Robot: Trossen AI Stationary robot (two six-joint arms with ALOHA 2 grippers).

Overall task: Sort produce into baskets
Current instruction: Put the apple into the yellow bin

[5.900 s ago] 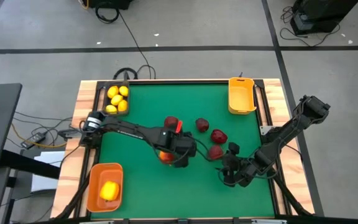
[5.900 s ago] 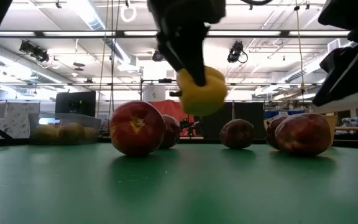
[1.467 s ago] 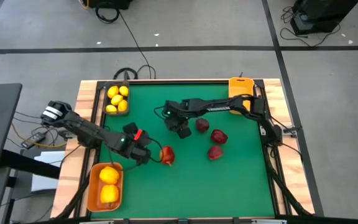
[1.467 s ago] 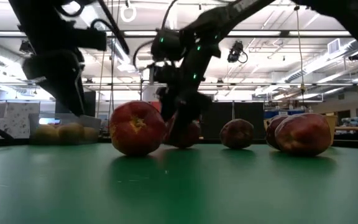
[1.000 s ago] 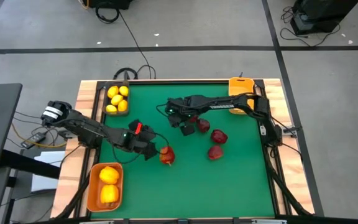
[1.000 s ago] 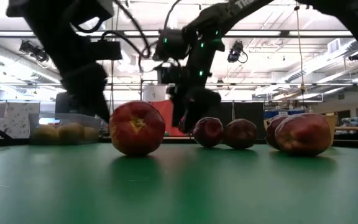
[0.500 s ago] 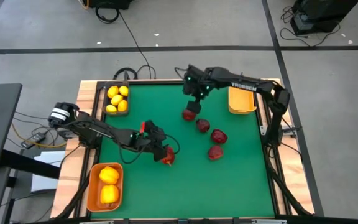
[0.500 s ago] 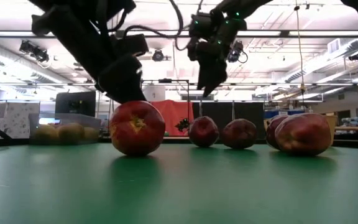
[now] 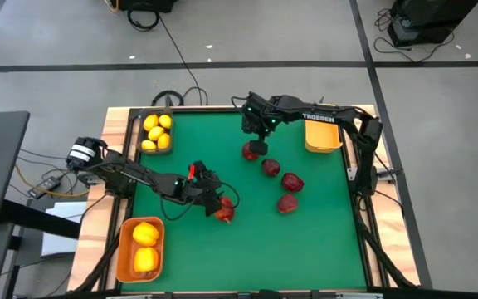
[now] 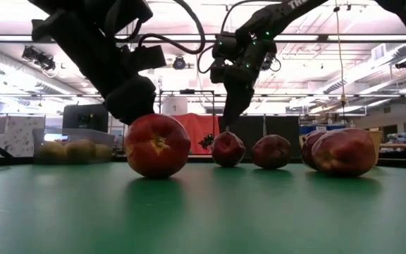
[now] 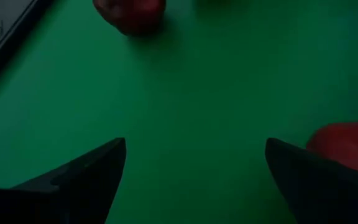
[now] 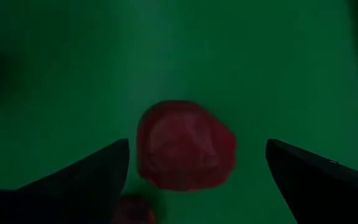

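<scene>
Several dark red apples lie on the green mat. My left gripper (image 9: pixel 215 203) is open, low over the mat, right beside one apple (image 9: pixel 224 213). That apple shows just outside one finger in the left wrist view (image 11: pixel 347 144). My right gripper (image 9: pixel 256 139) is open and points down over another apple (image 9: pixel 251 152), which lies on the mat between its fingers (image 12: pixel 185 146). The black basket (image 9: pixel 142 116) holds little lemons. The deeper orange basket (image 9: pixel 124 249) holds two bigger yellow pieces. The yellow-orange basket (image 9: pixel 322 134) stands at the far right.
Three more red apples (image 9: pixel 270 167) (image 9: pixel 292 181) (image 9: pixel 286 203) lie in a loose row right of centre. The wooden table rim (image 9: pixel 113 141) frames the mat. Free green mat lies along the near half and the right side.
My left gripper has gone toward the table's right, up to the near red apple. My right gripper has risen off its apple and gone toward the far edge, then come down a little over it; the apple lies on the mat below it.
</scene>
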